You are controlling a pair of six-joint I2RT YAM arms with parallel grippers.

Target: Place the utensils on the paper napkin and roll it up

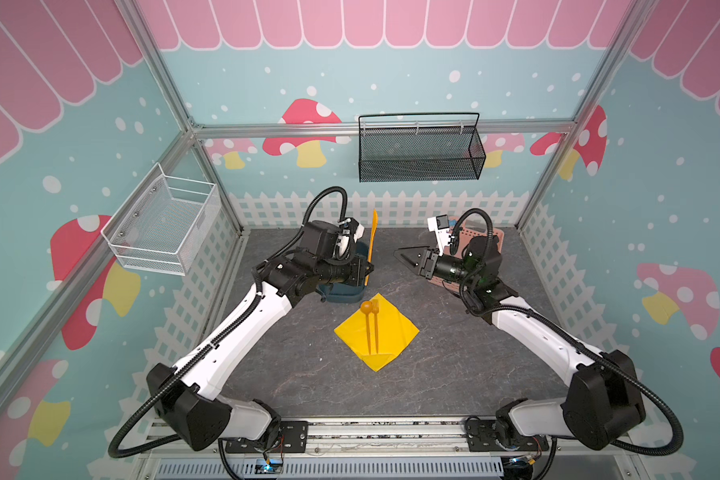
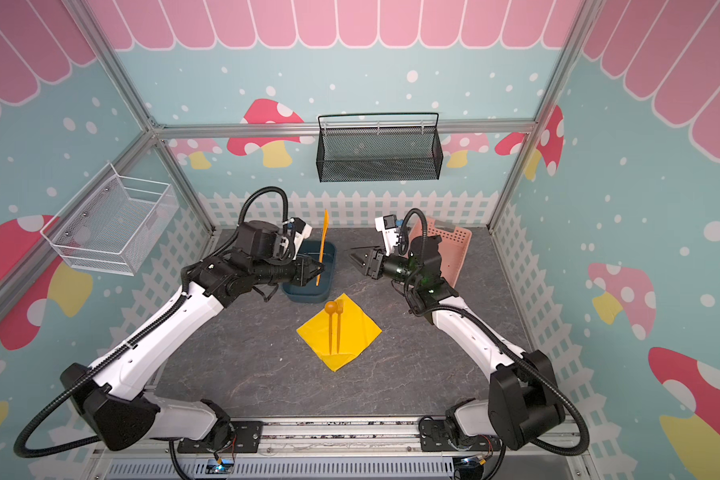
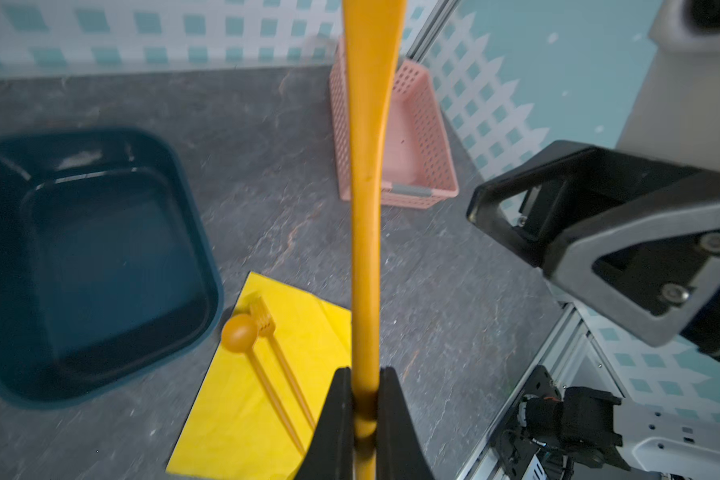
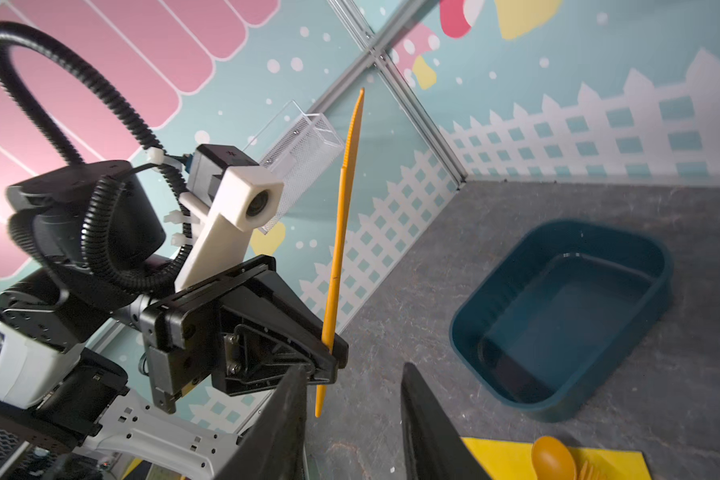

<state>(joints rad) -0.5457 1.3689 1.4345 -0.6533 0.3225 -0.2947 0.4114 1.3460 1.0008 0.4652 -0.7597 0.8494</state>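
Note:
The yellow paper napkin (image 1: 395, 332) (image 2: 358, 332) lies flat at the table's middle like a diamond. An orange spoon (image 1: 366, 308) (image 3: 240, 330) and fork (image 1: 376, 309) (image 3: 262, 318) lie side by side on it. My left gripper (image 1: 368, 269) (image 3: 365, 374) is shut on the handle end of the orange knife (image 1: 373, 237) (image 3: 366, 208) (image 4: 341, 232). It holds the knife upright in the air above the dark blue tub (image 1: 337, 297). My right gripper (image 1: 404, 257) (image 4: 352, 368) hovers open and empty, facing the left one, a short gap from the knife.
The dark blue tub (image 3: 219, 291) (image 4: 458, 332), empty, stands just behind the napkin. A pink perforated basket (image 2: 454, 245) (image 3: 416, 137) sits at the back right behind the right arm. A black mesh basket (image 1: 420, 149) and a white wire basket (image 1: 163, 220) hang on the walls.

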